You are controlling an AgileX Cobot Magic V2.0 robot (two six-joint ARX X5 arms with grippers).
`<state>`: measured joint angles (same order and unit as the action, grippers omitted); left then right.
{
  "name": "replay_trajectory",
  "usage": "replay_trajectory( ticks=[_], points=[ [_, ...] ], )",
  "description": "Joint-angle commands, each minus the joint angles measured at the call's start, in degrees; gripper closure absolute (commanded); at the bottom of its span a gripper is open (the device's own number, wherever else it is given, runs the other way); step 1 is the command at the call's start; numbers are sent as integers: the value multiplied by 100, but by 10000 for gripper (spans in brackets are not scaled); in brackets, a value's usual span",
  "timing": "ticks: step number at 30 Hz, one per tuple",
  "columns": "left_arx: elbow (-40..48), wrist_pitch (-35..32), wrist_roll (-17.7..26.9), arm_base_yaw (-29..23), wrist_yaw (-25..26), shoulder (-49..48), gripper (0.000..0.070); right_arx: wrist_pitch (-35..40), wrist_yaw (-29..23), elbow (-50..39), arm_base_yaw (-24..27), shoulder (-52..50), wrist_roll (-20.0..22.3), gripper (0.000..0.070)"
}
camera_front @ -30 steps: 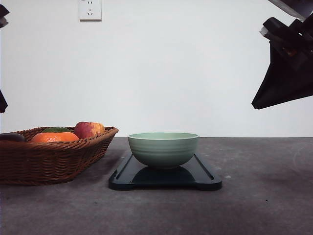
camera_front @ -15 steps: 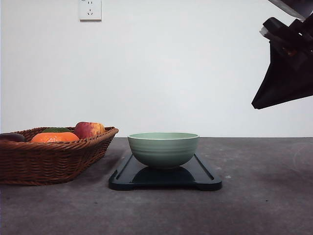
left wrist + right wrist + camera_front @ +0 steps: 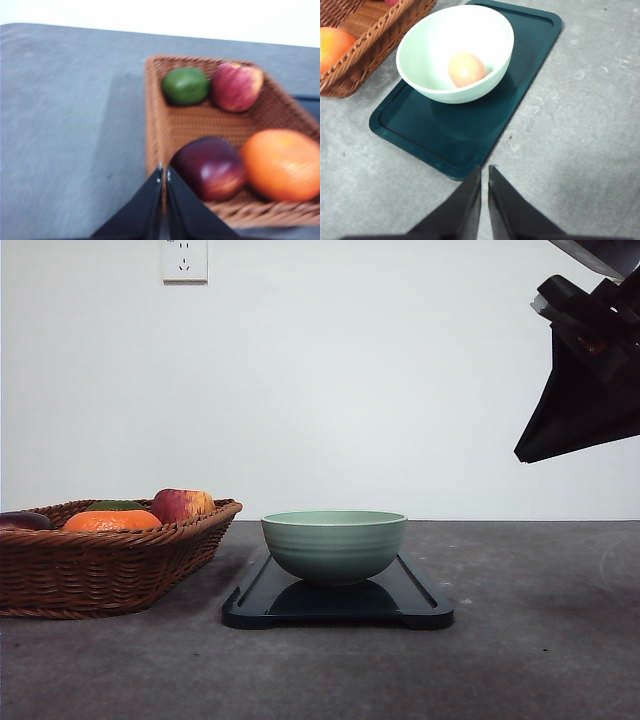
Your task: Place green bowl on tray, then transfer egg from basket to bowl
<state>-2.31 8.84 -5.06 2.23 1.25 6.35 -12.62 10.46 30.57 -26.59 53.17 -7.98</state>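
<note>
Both arms' fingers [image 3: 484, 172] are clenched empty, raised clear of the egg [image 3: 466, 69] already in the green bowl [image 3: 455, 52] on the tray [image 3: 465, 135].

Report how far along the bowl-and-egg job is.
Both steps look done. The green bowl sits on the tray, and the egg lies inside it. Nothing is in hand: the left gripper beside the basket and the right gripper near the tray have their jaws nearly closed and empty. Nothing appears left.
</note>
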Motion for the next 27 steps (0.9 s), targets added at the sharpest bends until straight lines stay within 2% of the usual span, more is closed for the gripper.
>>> replay_trajectory(
  ticks=[1,8,27],
  points=[
    [142,-7,86,-47,-28,-143,700,59,2,20,-28,28,-59,684],
    [157,196,122,-191,-58,-625,700,63,2,20,-28,28,-60,684],
    [157,188,96,-183,-42,-610,700,63,2,20,-28,28,-58,684]
  ],
)
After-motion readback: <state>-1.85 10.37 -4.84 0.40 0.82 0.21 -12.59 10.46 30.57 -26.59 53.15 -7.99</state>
